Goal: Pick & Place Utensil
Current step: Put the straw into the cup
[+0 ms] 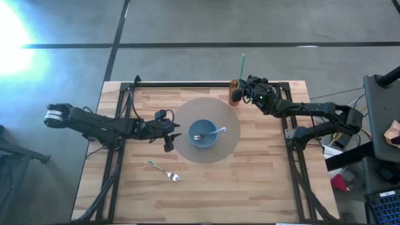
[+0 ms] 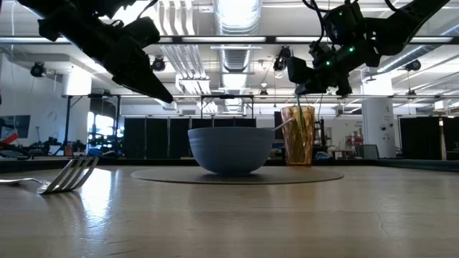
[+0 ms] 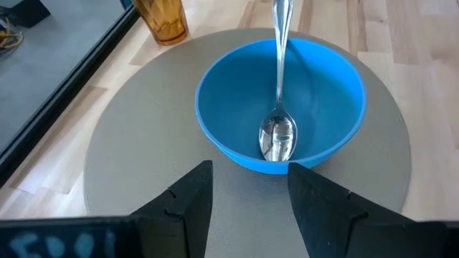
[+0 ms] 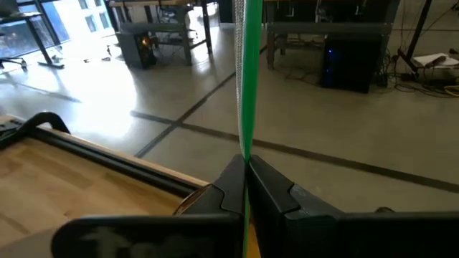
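Right gripper [image 1: 245, 92] sits over the amber cup [image 1: 235, 92] at the table's far edge, fingers pinched tight on a green straw [image 4: 250, 79]; in the right wrist view we see the straw running straight up from between the closed fingertips, and in the high view its top end sticks out past the table [image 1: 262, 187] edge beyond the gripper. The cup is directly under that gripper, just beside the round grey mat [image 1: 232, 147]. Left gripper [image 1: 170, 139] hovers empty at the mat's near-left rim, fingers spread apart, holding nothing. Just ahead of its fingertips is the blue bowl [image 3: 222, 100] in the mat's centre, with a spoon [image 3: 279, 122] lying in it, bowl end down at the bottom, handle leaning up over the rim on the side away from the gripper. A fork [image 1: 165, 170] lies flat on the bare wood, off the mat, near that gripper toward the table's front edge, nothing touching it.
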